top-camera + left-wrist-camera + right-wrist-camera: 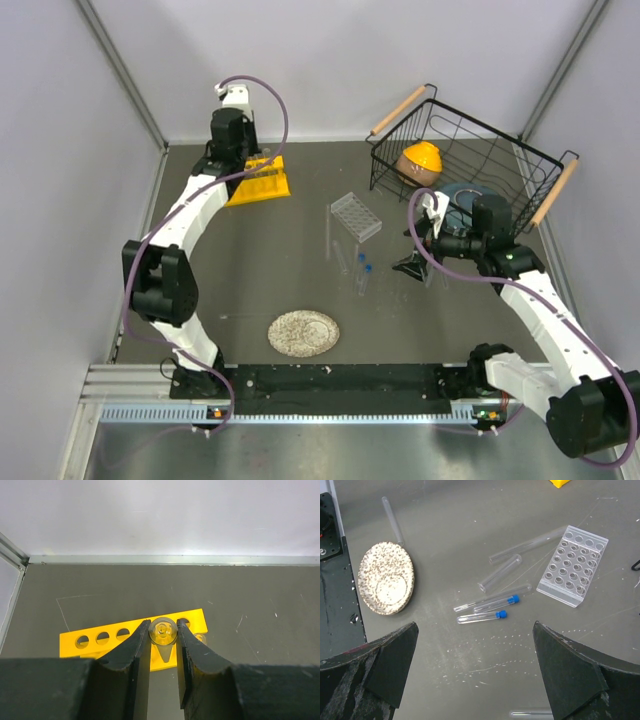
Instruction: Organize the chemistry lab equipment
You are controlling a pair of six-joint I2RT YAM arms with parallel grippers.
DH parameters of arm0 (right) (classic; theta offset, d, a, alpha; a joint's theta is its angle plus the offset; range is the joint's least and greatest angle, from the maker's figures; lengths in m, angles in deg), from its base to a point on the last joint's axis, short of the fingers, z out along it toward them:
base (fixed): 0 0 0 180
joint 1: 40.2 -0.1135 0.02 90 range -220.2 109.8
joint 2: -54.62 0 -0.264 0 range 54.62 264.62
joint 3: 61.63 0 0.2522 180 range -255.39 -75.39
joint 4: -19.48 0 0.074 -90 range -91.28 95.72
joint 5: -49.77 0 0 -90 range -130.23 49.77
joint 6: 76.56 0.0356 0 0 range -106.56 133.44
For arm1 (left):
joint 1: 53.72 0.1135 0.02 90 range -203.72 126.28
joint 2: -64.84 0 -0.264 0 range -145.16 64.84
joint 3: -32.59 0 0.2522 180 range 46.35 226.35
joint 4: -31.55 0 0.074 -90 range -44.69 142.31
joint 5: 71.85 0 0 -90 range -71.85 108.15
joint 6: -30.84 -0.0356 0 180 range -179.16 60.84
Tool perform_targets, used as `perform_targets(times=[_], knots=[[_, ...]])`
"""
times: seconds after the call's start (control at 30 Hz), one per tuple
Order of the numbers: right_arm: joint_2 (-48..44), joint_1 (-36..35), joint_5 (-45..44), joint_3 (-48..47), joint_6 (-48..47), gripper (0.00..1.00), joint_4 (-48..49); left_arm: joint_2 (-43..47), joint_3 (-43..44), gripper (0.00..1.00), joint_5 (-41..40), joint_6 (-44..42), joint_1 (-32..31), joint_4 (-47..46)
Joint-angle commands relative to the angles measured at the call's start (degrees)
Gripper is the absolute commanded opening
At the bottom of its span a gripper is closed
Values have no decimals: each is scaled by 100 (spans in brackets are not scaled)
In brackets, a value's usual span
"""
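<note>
1. Currently the left gripper (163, 624) sits over the yellow rack (90, 647) at the far left of the table (250, 290). Its fingers (135, 655) are drawn in narrow against both sides of a test tube (163, 632). The tube is seen end-on, held above the rack.
2. Three holes show as dark circles along the rack to the left of that tube.
3. The right gripper (475, 626) hangs above the right middle of the table, jaws spread wide and holding nothing.
4. Below it, two blue-capped vials (495, 602) lie on their sides, nearly parallel and just beside each other. Several loose tubes (502, 572) lie flat next to them.
5. The clear grid rack (572, 565) stands near those tubes, between them and the black wire basket (470, 150) at the far right.
6. The speckled plate (386, 577) rests near the front edge, apart from the glassware. A single tube (392, 520) lies just beside it.
</note>
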State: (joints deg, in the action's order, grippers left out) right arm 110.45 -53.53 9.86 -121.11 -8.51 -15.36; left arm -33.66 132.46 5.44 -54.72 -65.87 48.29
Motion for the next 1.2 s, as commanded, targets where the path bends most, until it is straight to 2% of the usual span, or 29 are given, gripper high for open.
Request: perform_targets(times=[0.0,0.37,1.17], knots=[[15,49,177,-61,-134,99,69,-143,354,2,5,-111,36,-325],[59,49,186,-78,-151,99,60,-354,460,2,102,-14,45,-325],[112,58,203,-78,-195,99,34,-565,-226,4,128,135,45,-536]])
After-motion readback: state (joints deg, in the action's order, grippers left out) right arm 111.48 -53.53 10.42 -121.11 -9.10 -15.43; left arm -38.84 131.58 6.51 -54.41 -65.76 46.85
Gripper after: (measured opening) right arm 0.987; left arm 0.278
